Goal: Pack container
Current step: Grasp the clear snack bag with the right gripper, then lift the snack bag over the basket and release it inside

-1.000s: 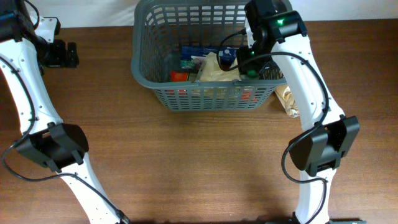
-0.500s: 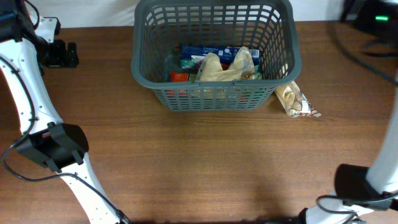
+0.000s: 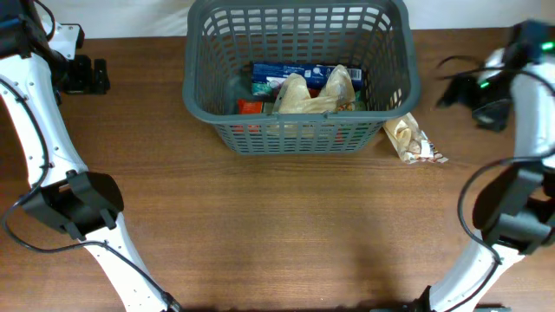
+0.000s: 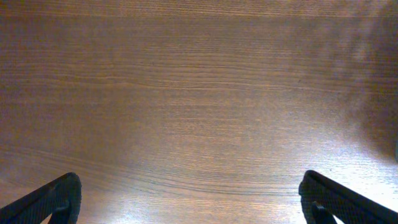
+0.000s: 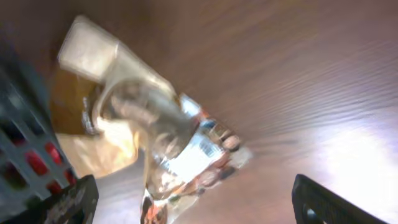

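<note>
The dark grey basket (image 3: 198, 95) stands at the back middle of the table. It holds a blue box (image 3: 290, 73), tan snack bags (image 3: 305, 94) and a red item (image 3: 250, 106). A clear snack bag (image 3: 411, 139) lies on the table just right of the basket; in the right wrist view the bag (image 5: 155, 134) is below the open, empty right gripper (image 5: 194, 202), with the basket wall (image 5: 25, 143) at left. The right gripper (image 3: 464, 88) hangs right of the basket. The left gripper (image 3: 91, 76) is open and empty over bare wood (image 4: 199, 112) at far left.
The wooden table (image 3: 277, 234) spreads in front of the basket. Both arm bases stand at the front, the left one (image 3: 74, 204) and the right one (image 3: 512, 208). A pale wall edge runs along the back.
The right arm has swung out of the basket, away to the right, and now hangs over the table right of the basket. The left arm has not moved.
</note>
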`<state>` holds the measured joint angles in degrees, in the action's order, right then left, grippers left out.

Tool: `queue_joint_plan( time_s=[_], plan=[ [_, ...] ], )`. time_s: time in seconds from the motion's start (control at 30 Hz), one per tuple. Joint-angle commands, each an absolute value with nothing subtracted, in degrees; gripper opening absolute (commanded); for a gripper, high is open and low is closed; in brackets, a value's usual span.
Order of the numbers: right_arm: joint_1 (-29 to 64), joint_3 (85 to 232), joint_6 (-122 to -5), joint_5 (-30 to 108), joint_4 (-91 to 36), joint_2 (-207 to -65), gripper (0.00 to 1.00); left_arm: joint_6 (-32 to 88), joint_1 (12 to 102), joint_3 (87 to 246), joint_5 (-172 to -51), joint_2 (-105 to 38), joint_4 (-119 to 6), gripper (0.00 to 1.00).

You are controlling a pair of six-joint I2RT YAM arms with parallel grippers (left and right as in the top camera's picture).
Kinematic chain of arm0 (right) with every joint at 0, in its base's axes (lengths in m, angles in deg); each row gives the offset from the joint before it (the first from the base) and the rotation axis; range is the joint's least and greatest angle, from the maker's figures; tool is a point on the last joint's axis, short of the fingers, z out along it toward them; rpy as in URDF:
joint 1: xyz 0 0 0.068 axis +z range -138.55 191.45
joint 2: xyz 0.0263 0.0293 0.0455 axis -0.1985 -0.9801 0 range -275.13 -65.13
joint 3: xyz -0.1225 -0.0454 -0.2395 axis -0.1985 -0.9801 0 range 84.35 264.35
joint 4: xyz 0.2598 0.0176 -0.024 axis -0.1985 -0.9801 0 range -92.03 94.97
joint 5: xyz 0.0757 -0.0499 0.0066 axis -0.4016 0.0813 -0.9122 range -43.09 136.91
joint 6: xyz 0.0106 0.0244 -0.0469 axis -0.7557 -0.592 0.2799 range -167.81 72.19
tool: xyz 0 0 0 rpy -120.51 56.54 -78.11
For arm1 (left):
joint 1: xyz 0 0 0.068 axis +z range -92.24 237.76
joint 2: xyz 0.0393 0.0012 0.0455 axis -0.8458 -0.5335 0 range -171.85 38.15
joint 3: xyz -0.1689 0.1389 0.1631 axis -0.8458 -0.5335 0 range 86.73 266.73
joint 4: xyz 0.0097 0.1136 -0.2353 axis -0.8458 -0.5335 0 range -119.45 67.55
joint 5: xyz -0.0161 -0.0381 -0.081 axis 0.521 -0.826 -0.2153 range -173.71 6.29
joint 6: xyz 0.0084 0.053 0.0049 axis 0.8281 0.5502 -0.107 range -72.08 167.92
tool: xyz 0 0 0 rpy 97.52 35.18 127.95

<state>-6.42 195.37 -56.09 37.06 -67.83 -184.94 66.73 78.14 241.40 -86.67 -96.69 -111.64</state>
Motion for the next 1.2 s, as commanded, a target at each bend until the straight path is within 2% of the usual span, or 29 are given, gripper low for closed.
queue_joint_plan(
  time_s=[0.0, 0.3, 0.43, 0.53, 0.67, 0.7, 0.77, 0.97, 1.17],
  plan=[
    [-3.10, 189.54, -48.41, 31.03, -64.66, -184.54, 0.91, 66.16, 78.42, 241.46, -86.91, -96.74, -111.62, 0.99],
    [-0.93, 177.10, -47.98, 31.03, -55.39, -184.54, 0.91, 66.16, 78.45, 241.46, -86.93, -96.74, -111.62, 0.99],
    [-0.93, 171.48, -47.78, 31.03, -51.65, -184.54, 0.87, 66.16, 78.45, 241.46, -86.91, -96.74, -111.62, 0.99],
    [-0.93, 168.82, -47.85, 31.03, -49.97, -184.54, 0.75, 66.16, 78.42, 241.46, -86.93, -96.74, -111.64, 0.99],
    [-2.03, 168.27, -51.76, 31.05, -48.57, -184.52, 0.20, 66.16, 78.45, 241.46, -86.91, -96.74, -111.62, 0.99],
    [-2.90, 168.27, -54.16, 31.01, -48.35, -184.52, 0.11, 66.16, 78.42, 241.46, -86.91, -96.74, -111.62, 0.99],
    [-4.41, 168.36, -56.57, 30.98, -48.33, -184.24, 0.04, 66.16, 78.42, 241.46, -86.93, -96.74, -111.62, 0.99],
    [-12.65, 171.20, -59.60, 30.48, -49.21, -175.01, 0.04, 66.16, 78.45, 241.46, -86.91, -96.74, -111.62, 0.99],
    [-17.00, 179.63, -60.35, 18.02, -49.21, -160.35, 0.04, 66.16, 78.42, 241.46, -86.93, -96.74, -111.62, 0.99]
  ],
)
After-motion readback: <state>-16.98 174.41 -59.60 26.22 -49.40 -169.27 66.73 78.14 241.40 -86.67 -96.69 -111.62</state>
